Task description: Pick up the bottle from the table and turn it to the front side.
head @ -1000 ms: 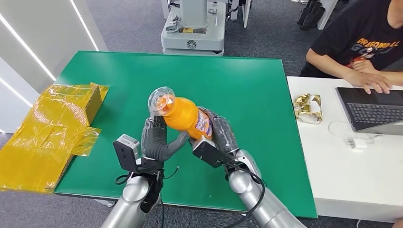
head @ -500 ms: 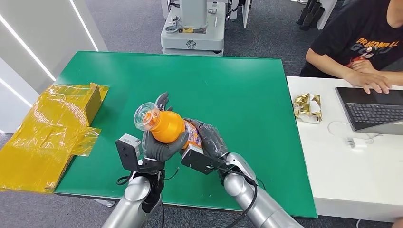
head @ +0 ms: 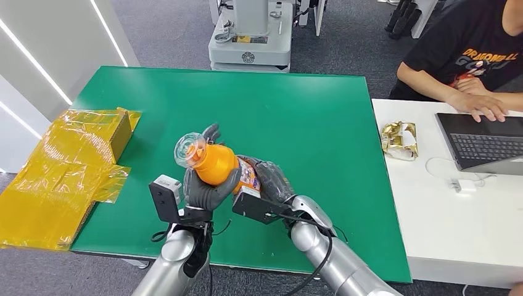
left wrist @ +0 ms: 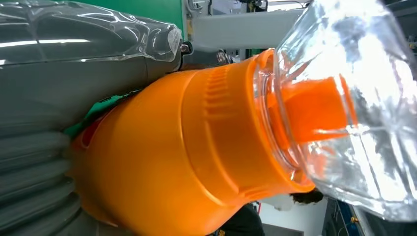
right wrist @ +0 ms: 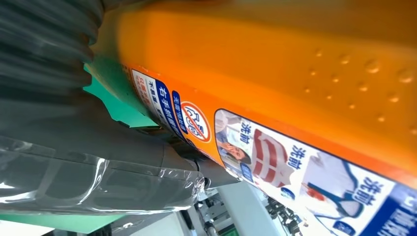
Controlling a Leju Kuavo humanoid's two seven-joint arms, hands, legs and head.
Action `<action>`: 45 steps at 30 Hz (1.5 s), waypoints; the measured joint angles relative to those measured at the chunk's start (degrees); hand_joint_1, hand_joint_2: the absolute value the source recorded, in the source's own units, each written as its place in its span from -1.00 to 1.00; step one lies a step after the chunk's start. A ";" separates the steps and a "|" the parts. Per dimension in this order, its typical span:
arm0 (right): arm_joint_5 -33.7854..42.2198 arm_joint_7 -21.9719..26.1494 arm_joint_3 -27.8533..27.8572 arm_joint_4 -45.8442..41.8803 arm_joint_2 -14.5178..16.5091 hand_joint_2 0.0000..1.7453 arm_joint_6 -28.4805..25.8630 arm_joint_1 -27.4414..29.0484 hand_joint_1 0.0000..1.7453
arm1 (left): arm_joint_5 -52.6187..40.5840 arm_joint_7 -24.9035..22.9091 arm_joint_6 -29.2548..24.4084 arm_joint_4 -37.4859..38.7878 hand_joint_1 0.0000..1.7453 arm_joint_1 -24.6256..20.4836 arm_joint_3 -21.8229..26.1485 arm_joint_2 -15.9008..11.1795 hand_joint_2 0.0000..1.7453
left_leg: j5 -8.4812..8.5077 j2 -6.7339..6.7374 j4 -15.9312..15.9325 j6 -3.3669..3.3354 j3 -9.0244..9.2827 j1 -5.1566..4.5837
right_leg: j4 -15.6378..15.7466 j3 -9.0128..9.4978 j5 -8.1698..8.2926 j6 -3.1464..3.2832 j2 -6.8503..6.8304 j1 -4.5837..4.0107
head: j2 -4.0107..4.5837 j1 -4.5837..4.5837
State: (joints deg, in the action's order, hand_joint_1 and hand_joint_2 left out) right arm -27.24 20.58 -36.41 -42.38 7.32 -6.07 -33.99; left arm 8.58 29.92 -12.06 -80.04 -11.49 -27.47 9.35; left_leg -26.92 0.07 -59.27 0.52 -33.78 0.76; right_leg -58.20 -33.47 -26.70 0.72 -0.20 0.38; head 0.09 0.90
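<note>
Bottle up off the table, both hands on it

Your left hand [head: 206,185] cups the bottle [head: 216,163] near its cap; right hand [head: 268,182] wraps the label end (two-hand hold prob. lets you rotate it w/o dropping), above the green table [head: 308,117].

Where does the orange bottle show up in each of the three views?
Head view: orange bottle centre, above the green table, gripped by both robot hands.
Left wrist view: fills the frame, clear cap at right.
Right wrist view: upper right, printed label showing.
Shared landmark: the green table.
</note>
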 joint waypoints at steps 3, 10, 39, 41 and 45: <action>-0.34 -0.24 0.00 0.00 0.00 1.00 -0.38 0.00 1.00 | -0.02 0.02 -0.01 0.02 1.00 0.02 -0.07 0.00 1.00 | 0.00 0.00 0.00 0.00 0.00 0.00 | 0.00 0.00 0.00 0.00 0.00 0.00 | 0.00 0.00; -0.64 -0.51 0.00 -0.02 0.02 1.00 -0.52 0.17 1.00 | -0.02 0.07 -0.02 0.41 1.00 -0.11 -0.07 0.00 1.00 | 0.00 0.01 0.00 0.00 0.00 0.00 | 0.00 -0.02 0.00 0.00 0.01 0.00 | 0.00 0.01; -1.63 1.25 0.39 -4.62 0.15 1.00 -8.87 4.11 -1.00 | -0.05 0.55 -1.56 1.08 1.00 -0.81 -0.07 -0.04 1.00 | 0.00 0.02 0.00 0.00 0.00 0.00 | 0.00 -0.03 0.00 0.00 0.03 0.00 | 0.00 0.01; -0.54 1.64 0.74 -7.01 0.15 1.00 -9.66 5.49 -1.00 | -0.05 0.55 -1.79 1.09 1.00 -0.80 -0.07 -0.09 1.00 | 0.00 0.02 0.00 0.00 0.00 0.00 | 0.00 -0.03 -0.01 0.00 0.03 0.00 | 0.00 0.01; 1.51 2.02 1.32 -12.61 -0.10 1.00 -11.53 8.65 -1.00 | -0.05 0.55 -2.01 1.09 1.00 -0.77 -0.07 -0.16 1.00 | -0.01 0.02 0.01 0.00 0.00 0.00 | 0.01 -0.03 -0.01 0.00 0.03 0.00 | 0.00 0.00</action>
State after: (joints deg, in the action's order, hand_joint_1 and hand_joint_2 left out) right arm -25.73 22.60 -35.10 -54.99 7.22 -17.60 -25.33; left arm 8.54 30.47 -14.07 -78.95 -12.27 -27.54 9.19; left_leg -26.93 0.09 -59.26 0.52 -33.78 0.77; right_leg -58.20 -33.50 -26.71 0.72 -0.18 0.38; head 0.09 0.90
